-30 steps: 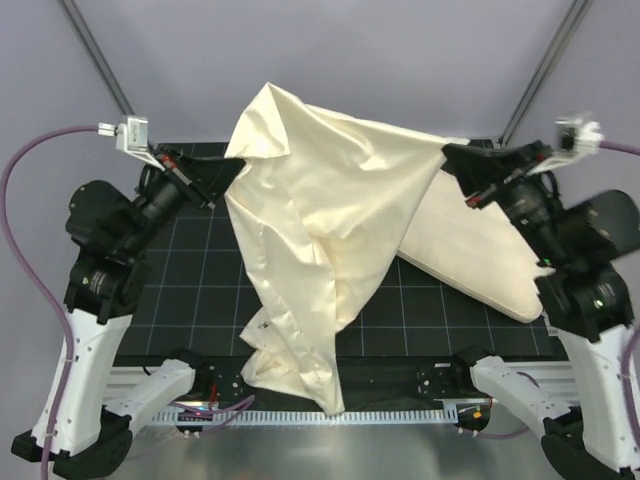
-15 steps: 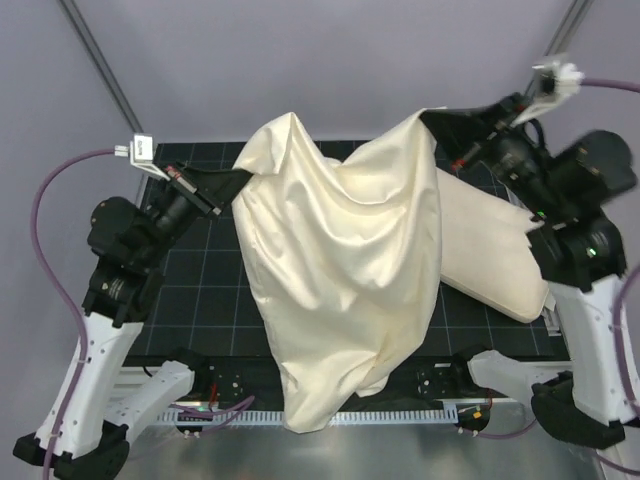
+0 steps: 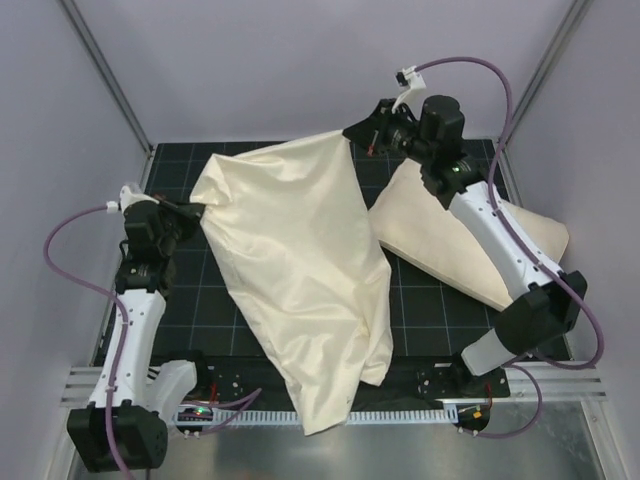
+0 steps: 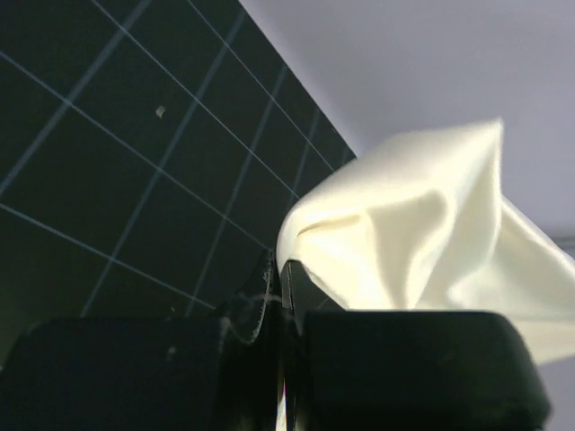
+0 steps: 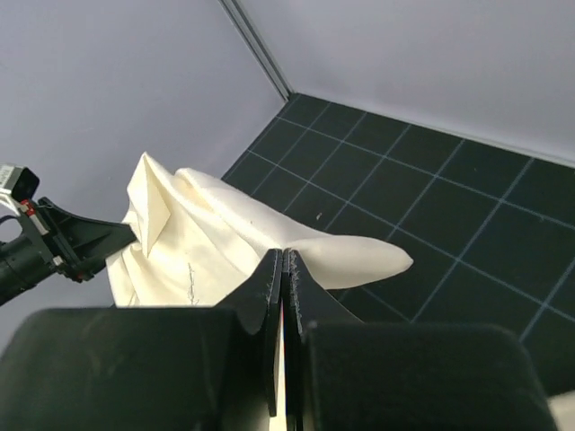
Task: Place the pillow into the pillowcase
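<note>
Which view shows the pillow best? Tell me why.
Top external: the pillow lies nearly whole at right, partly crossed by the right arm. The left wrist view shows pillowcase, no pillow; the right wrist view, perhaps a cream sliver at its corner.

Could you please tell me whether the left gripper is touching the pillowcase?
Touching. In the left wrist view the left gripper is closed on a corner of the pillowcase, with the cloth emerging right at its tips.
</note>
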